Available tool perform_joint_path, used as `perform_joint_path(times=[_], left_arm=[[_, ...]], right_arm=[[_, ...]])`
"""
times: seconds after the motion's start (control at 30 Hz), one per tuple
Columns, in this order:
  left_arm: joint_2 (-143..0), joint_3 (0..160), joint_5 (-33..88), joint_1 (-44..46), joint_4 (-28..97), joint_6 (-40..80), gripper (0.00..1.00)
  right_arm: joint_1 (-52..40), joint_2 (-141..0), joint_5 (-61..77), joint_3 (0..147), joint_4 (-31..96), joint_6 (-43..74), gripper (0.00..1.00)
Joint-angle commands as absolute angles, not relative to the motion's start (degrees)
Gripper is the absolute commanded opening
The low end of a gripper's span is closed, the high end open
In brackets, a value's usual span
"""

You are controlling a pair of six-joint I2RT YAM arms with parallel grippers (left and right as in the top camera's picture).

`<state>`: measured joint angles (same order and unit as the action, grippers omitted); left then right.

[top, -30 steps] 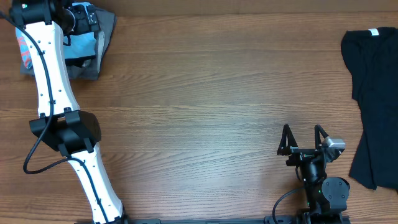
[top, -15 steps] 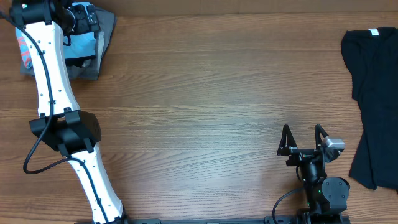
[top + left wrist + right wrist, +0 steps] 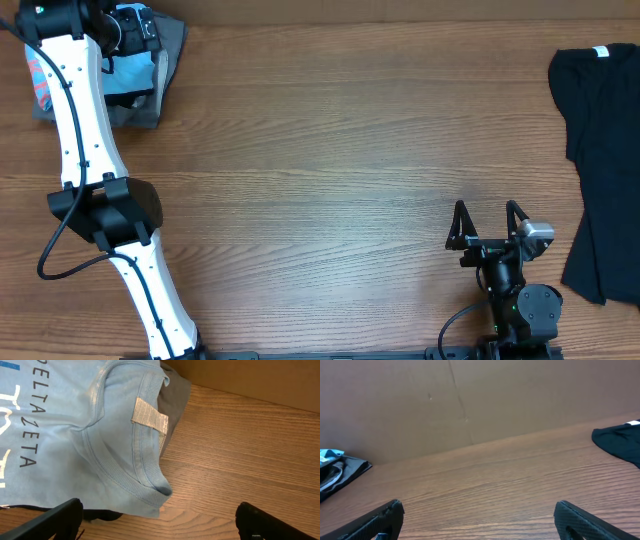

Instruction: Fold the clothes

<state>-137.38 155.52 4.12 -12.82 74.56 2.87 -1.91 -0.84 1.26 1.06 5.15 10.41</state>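
My left claw (image 3: 159, 519) hung wide open over the light blue T-shirt (image 3: 65, 445), collar & label up, atop a grey garment (image 3: 176, 395) at the tabletop's (image 3: 330, 150) far-left corner. My right claw (image 3: 486, 210), also wide & empty, sat near the front edge, well apart from the black T-shirt (image 3: 600, 150) at far right.
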Motion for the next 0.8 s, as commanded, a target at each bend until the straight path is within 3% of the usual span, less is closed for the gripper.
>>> perform_joint_path(times=[0.0,0.23,0.77], left_arm=[[-135.61,156.48,4.38,-12.69,74.37,3.42,1.00],[-128.79,151.61,4.29,-10.98,74.65,3.42,1.00],[-81.14,92.82,2.83,0.78,74.19,3.40,1.00]], right_arm=[[-1.74,-0.16,1.19,0.45,4.75,9.78,1.00],[-1.74,-0.16,1.19,0.45,4.75,9.80,1.00],[-1.74,-0.16,1.19,0.45,4.75,9.78,1.00]])
